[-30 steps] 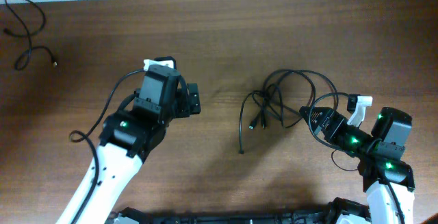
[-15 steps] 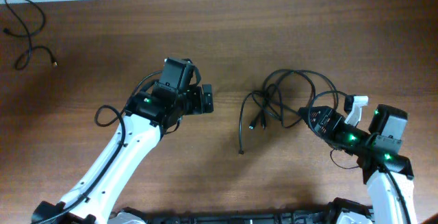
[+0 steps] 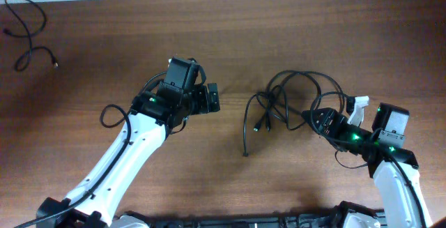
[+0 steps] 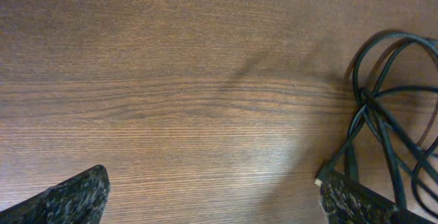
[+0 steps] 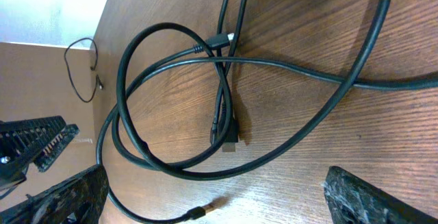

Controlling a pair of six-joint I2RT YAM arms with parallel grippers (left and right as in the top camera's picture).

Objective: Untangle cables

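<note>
Done: one thin black cord [image 3: 31,41] lies apart, far corner | To do: knotted thin black cables [image 3: 273,104] | left gripper [image 3: 212,99], right gripper [image 3: 316,119]: spread, empty

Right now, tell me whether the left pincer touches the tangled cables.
Apart. The overhead view shows bare table between the left pincer and the tangled cables.

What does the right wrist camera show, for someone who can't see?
Tangled black cables loop over each other on a brown wooden table, one plug lying in the middle. The open right gripper frames the bottom corners.
</note>
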